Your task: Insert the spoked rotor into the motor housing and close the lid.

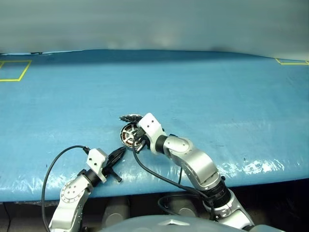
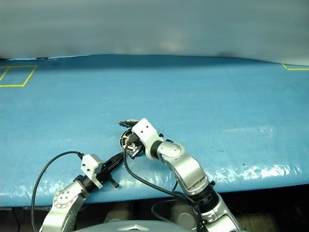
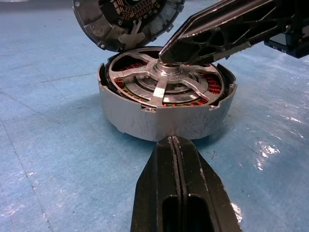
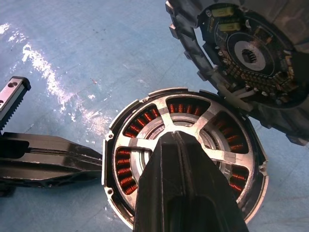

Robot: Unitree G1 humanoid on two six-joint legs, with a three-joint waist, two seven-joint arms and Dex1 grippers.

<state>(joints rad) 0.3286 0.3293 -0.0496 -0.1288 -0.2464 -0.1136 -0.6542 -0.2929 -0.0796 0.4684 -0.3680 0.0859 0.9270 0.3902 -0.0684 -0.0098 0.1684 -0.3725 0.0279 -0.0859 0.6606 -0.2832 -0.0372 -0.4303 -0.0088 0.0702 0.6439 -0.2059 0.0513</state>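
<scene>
Already we have the silvery spoked rotor (image 3: 161,84) seated flat inside the short grey metal motor housing (image 3: 159,121), coppery windings showing between its spokes, on the blue plastic-covered table (image 1: 217,96). Our right gripper (image 3: 166,54), its black fingers pressed together on nothing, rests its tip on the rotor's hub. Our left gripper (image 4: 94,162), likewise shut and empty, lies with its tip against the housing's outer wall.

We judge the main risk to be a sideways shove: with the closed tip on the hub, any slip could tilt the rotor out of its seat or slide the housing across the slick sheet, unless the left gripper braces it. The round silver-grey toothed lid (image 4: 251,63) leans tilted against the housing's far rim, circuit face towards us; a nudge could knock it flat or drop it askew.

The housing's axis stands upright, its open side up; the rotor's axis matches it.
</scene>
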